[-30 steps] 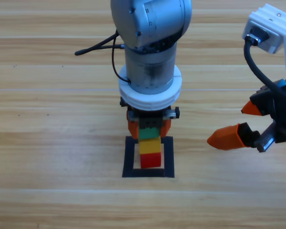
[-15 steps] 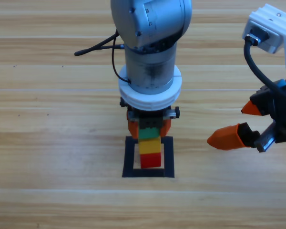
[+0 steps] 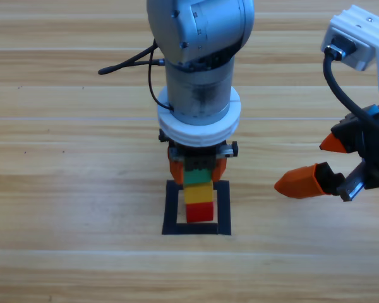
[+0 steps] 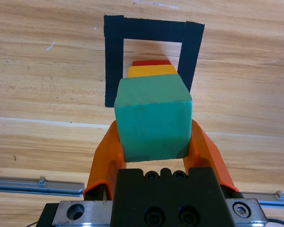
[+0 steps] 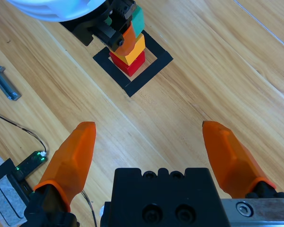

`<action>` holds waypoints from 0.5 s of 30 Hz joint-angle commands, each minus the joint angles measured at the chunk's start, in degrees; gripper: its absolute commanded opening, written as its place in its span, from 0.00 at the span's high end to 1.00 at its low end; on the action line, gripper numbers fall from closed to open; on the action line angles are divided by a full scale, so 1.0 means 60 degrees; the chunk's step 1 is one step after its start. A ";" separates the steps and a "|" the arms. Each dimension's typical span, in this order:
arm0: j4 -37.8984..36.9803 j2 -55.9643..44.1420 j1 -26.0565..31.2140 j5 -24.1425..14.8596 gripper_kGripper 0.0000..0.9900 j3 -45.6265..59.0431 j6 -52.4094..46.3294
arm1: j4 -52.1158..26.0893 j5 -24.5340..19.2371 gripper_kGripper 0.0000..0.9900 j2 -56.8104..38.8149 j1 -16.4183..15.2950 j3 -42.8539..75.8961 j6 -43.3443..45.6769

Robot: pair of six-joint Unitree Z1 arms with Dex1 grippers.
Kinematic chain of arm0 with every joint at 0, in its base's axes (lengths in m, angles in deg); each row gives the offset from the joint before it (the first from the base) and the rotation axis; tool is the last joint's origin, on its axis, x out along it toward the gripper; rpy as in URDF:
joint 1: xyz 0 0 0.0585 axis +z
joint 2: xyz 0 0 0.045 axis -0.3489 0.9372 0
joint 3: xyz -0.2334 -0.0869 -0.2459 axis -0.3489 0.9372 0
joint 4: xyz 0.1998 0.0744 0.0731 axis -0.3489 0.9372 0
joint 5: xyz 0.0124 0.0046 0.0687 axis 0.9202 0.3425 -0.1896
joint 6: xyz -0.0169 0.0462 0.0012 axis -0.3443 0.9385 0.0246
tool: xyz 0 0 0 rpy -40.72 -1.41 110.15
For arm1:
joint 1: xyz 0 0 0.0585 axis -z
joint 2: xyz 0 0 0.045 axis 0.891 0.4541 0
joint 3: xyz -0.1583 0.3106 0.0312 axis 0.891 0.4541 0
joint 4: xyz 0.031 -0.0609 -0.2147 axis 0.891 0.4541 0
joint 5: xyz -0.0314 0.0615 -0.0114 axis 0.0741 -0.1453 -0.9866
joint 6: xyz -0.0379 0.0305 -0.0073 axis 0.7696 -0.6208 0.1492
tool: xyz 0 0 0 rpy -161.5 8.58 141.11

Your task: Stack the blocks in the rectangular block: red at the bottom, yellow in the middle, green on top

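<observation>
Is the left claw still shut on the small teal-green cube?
Shut: the left claw has an orange jaw pressed on each side of the small teal-green cube.

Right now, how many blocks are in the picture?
3, in one stack inside the tape square: red block lowest, yellow block above, green block highest, between the left claw's jaws.

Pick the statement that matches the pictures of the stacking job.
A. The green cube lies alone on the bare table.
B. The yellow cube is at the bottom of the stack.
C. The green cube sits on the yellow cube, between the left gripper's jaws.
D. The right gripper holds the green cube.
C: the left wrist view shows the green cube between the left gripper's orange jaws, atop the yellow cube and red cube.
</observation>
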 commanded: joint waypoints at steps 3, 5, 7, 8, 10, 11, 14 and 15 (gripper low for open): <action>0.0074 0.0160 -0.0181 0.0028 0.97 0.0242 -0.0109 | -0.0218 0.0025 0.00 0.0084 0.0265 0.0257 0.0046; 0.0074 0.0174 -0.0196 0.0028 0.97 0.0242 -0.0109 | -0.0218 0.0025 0.00 0.0084 0.0265 0.0257 0.0046; 0.0074 0.0160 -0.0196 0.0028 0.97 0.0242 -0.0109 | -0.0218 0.0025 0.00 0.0084 0.0265 0.0257 0.0046; 0.0074 0.0160 -0.0210 0.0028 0.96 0.0242 -0.0109 | -0.0218 0.0025 0.00 0.0084 0.0265 0.0257 0.0046; 0.0045 0.0204 -0.0240 0.0028 0.91 0.0212 -0.0109 | -0.0218 0.0025 0.00 0.0084 0.0265 0.0257 0.0046; 0.0045 0.0247 -0.0254 0.0028 0.88 0.0154 -0.0109 | -0.0218 0.0025 0.00 0.0084 0.0265 0.0257 0.0046; 0.0016 0.0321 -0.0298 0.0043 0.77 0.0125 -0.0124 | -0.0218 0.0025 0.00 0.0084 0.0265 0.0257 0.0046; 0.0016 0.0350 -0.0313 0.0043 0.73 0.0110 -0.0124 | -0.0218 0.0025 0.00 0.0084 0.0265 0.0257 0.0046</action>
